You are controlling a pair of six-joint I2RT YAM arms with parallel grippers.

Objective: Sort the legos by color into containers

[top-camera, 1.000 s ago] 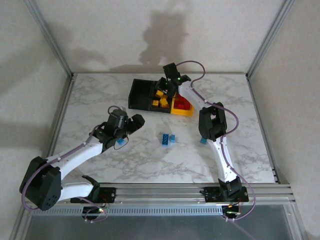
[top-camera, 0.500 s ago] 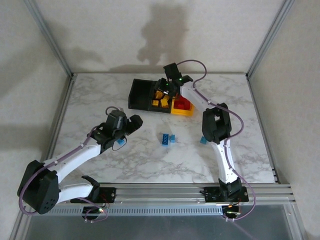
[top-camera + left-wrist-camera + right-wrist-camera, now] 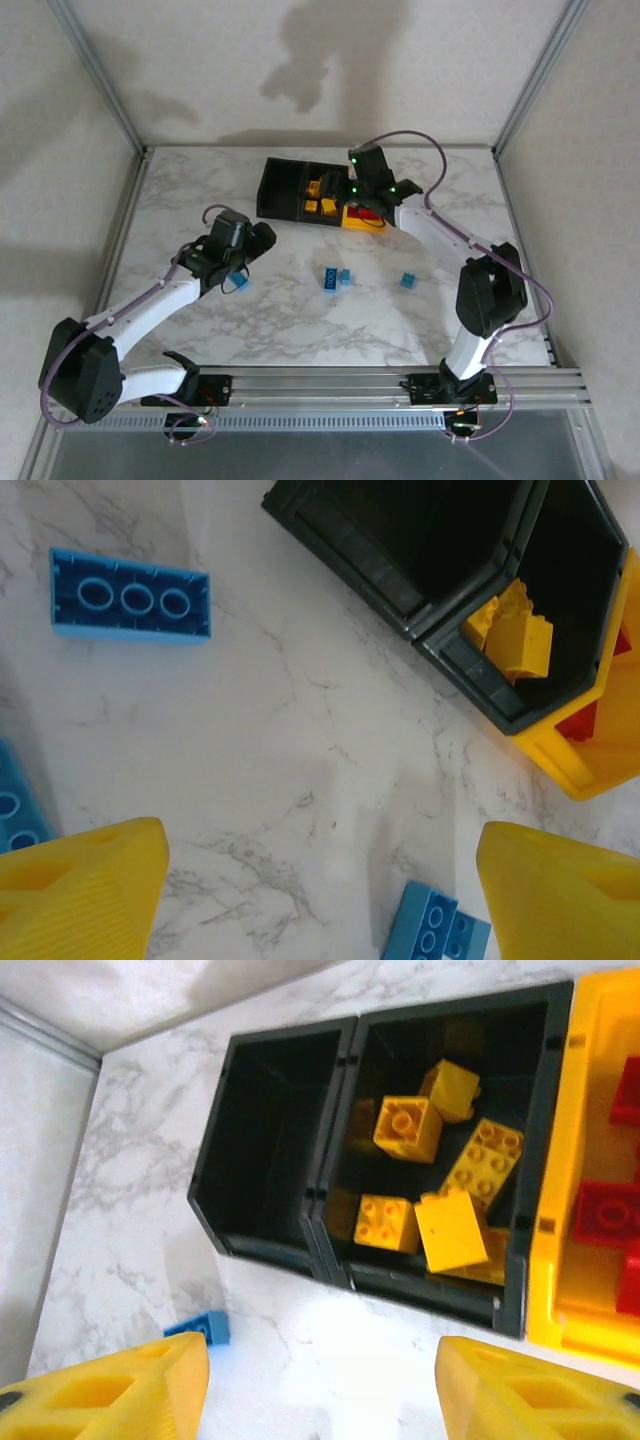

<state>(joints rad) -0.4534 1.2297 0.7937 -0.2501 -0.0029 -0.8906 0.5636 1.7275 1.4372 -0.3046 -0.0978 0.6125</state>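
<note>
Hovering with jaws released and empty, the left gripper (image 3: 320, 900) should centre on the blue lego (image 3: 130, 607) on the table (image 3: 180, 200), short of the containers (image 3: 330, 1160) at its far edge, and close across its narrow sides; the right gripper (image 3: 320, 1390), likewise released, hangs above them.

Fixed overhead view from behind, whole table (image 3: 300, 330), both wrist views close, looking down, sharing the black bins (image 3: 330, 1230)
</note>
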